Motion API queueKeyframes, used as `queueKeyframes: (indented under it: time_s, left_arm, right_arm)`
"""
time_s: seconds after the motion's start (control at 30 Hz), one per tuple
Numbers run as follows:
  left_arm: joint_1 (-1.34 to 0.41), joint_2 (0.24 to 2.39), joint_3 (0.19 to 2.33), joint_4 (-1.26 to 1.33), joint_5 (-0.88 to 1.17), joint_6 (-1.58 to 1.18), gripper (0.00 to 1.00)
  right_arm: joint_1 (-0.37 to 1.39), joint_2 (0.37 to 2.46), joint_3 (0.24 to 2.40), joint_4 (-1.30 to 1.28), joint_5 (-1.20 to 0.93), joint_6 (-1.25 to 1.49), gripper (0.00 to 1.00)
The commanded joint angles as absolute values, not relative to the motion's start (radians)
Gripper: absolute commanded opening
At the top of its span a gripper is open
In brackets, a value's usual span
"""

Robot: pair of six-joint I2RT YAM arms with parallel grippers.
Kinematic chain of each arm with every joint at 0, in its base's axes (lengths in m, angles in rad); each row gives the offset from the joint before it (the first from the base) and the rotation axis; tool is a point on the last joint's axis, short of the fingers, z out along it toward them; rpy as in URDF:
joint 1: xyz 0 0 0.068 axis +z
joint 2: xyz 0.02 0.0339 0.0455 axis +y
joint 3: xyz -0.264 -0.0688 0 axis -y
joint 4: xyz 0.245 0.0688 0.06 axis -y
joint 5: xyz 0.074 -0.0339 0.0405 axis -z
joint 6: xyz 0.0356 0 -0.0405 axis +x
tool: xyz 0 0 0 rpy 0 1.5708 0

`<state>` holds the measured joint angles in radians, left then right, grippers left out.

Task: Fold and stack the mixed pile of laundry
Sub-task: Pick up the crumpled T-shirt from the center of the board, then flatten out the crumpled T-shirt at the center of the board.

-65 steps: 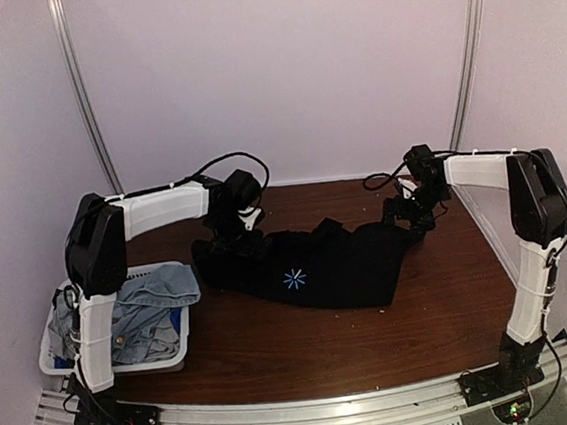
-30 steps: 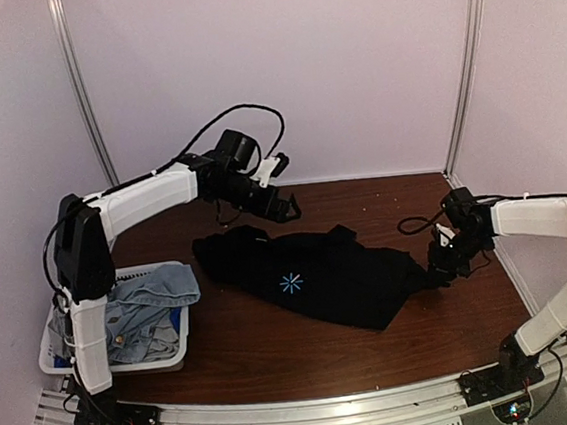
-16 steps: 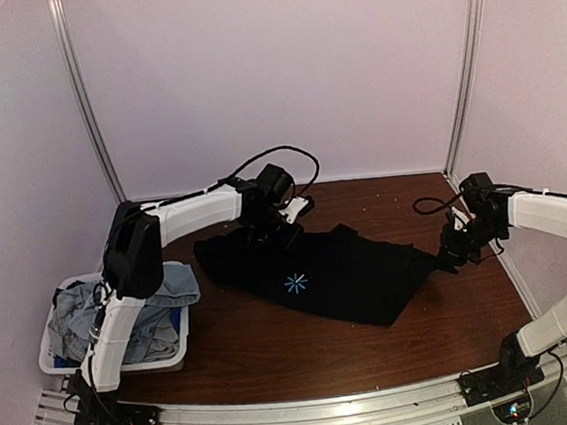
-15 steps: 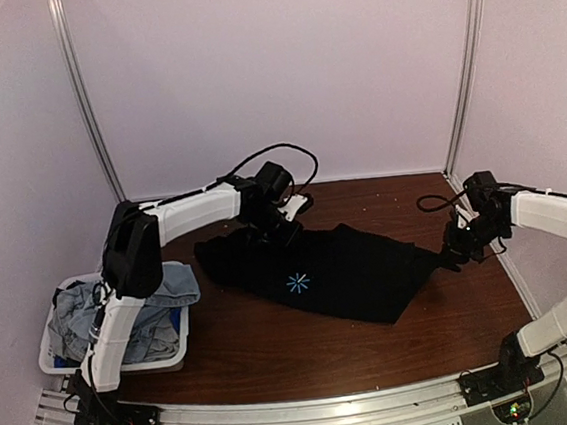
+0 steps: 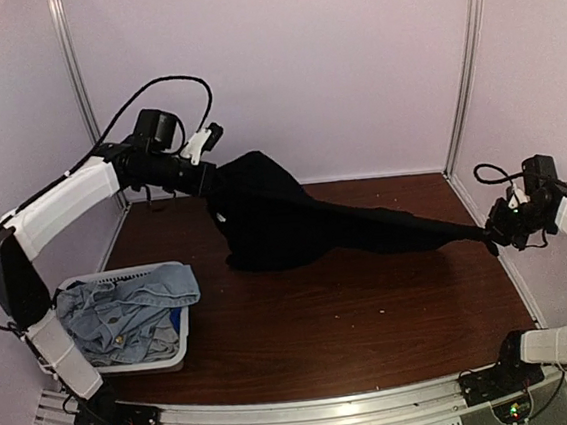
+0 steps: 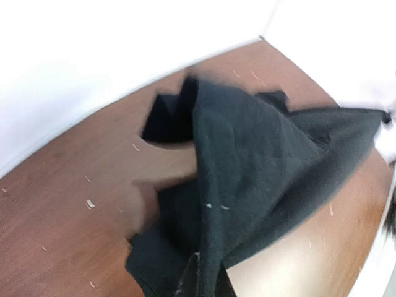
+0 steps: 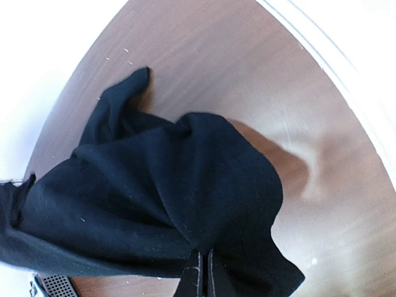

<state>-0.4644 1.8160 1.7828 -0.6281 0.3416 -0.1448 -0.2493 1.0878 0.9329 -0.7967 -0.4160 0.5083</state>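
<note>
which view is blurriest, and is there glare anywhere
Left wrist: heavy motion blur smears the black shirt and the table, and the wall is blown out white. Right wrist: the shirt is fairly sharp, with a bright sheen on the table. Top external: sharp and evenly lit, no glare.

**Cloth, wood, plastic, metal**

The black shirt (image 5: 275, 223) is soft matt cloth. The table (image 5: 354, 316) is dark wood with a dull sheen. Near left, a smooth white plastic basket (image 5: 162, 363) holds faded denim (image 5: 122, 308). The near rail (image 5: 313, 411) is bare metal.
</note>
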Motion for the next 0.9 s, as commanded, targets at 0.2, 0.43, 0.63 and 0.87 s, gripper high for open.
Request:
queueKeyframes:
  time_s: [0.2,0.43,0.63,0.87]
  left_arm:
    - [-0.609,1.413,1.119,-0.761,0.314,0.162,0.14]
    - [-0.609,1.417,1.164,-0.682,0.347,0.058,0.75]
    - [-0.610,1.632,1.324,-0.620,0.302,-0.060,0.72]
    - [-0.609,1.997,1.711,-0.659,0.074,-0.170,0.75]
  right_arm:
    - [-0.258,0.794,0.672,-1.006,-0.427,0.603,0.00]
    - [-0.256,0.791,0.660,-1.031,-0.498,0.532,0.57]
    - [-0.241,0.917,0.794,-0.892,-0.433,0.465,0.72]
    - [-0.107,1.263,0.945,-0.649,-0.524,0.444,0.65]
